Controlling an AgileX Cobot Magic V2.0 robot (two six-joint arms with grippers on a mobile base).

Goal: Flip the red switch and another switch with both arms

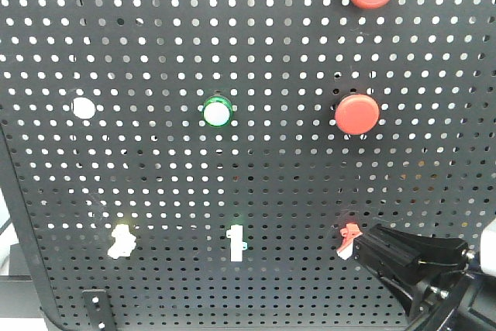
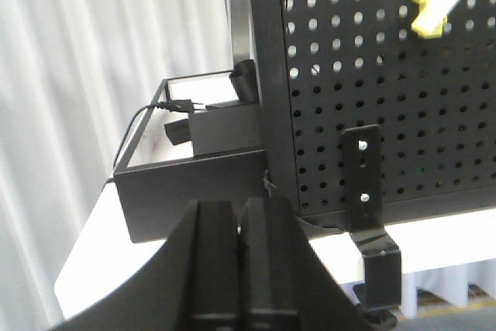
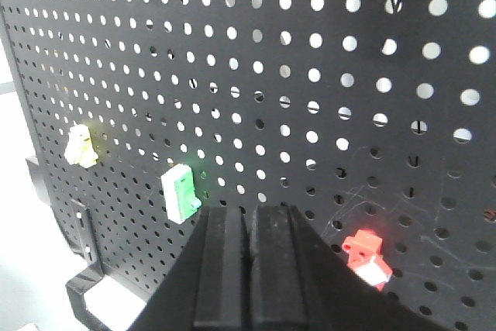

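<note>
While the yellow switch (image 1: 122, 239) sits at the lower left of the pegboard (image 1: 155, 52), the red switch (image 1: 349, 239) lies lower right, just beside the right gripper (image 1: 364, 252), fingers together. Left gripper (image 2: 240, 218) likewise closed, empty.

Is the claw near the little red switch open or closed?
Closed: the right gripper has both fingers pressed together, just beside the red switch.

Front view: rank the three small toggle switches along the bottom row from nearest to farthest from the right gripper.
1. The red switch, right end of the row, just beside the right gripper.
2. The white toggle with green base, middle of the row.
3. The pale yellow switch, left end.
</note>
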